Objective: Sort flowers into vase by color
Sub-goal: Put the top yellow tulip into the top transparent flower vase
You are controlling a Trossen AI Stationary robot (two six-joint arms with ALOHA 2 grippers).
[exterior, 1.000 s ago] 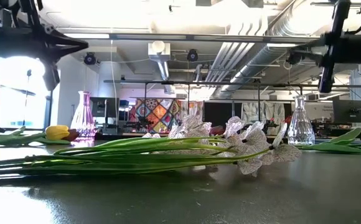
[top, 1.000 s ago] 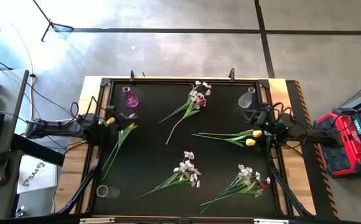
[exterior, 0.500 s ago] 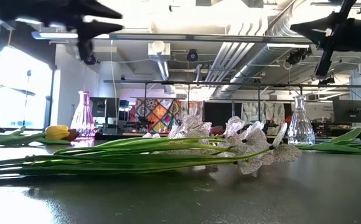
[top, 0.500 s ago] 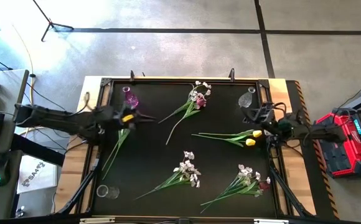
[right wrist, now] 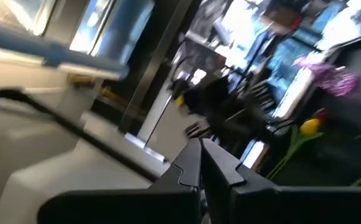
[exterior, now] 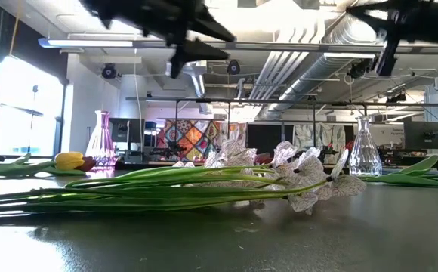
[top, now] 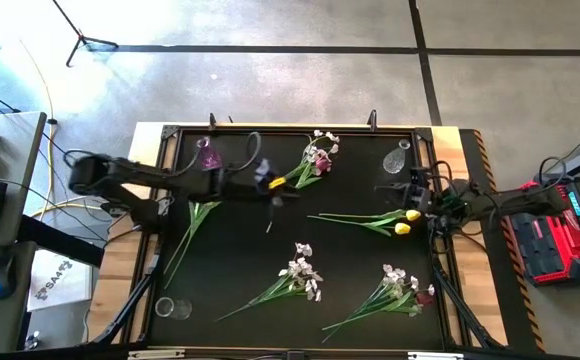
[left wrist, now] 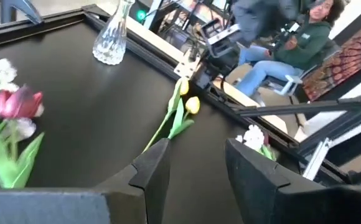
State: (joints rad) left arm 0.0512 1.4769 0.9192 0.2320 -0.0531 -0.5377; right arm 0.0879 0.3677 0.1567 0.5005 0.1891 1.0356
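So the left gripper [top: 275,186] is stretched out over the black table [top: 240,260] toward the far middle, fingers [left wrist: 152,171] parted with a clear gap and nothing between them. Just ahead of its tips is the maroon tulip [top: 321,156] bundled with white blossoms, stems running back toward the gripper. Behind it, back along the arm, sits the pink vase [top: 210,158], and a yellow tulip [top: 192,225] lies nearer the front from there, only its green stem and leaves showing from above. Further ahead, across the table, two yellow tulips [top: 406,221] lie side by side, with the clear vase [top: 397,158] beyond them at the far right corner. The right gripper [top: 388,187] hangs over that side just next to the yellow pair, fingers pressed together, empty. Toward the front edge there are two white sprays [top: 300,272], the right-hand one [top: 402,287] with a maroon bloom tucked in, plus a small clear glass [top: 166,307] at the front left corner.
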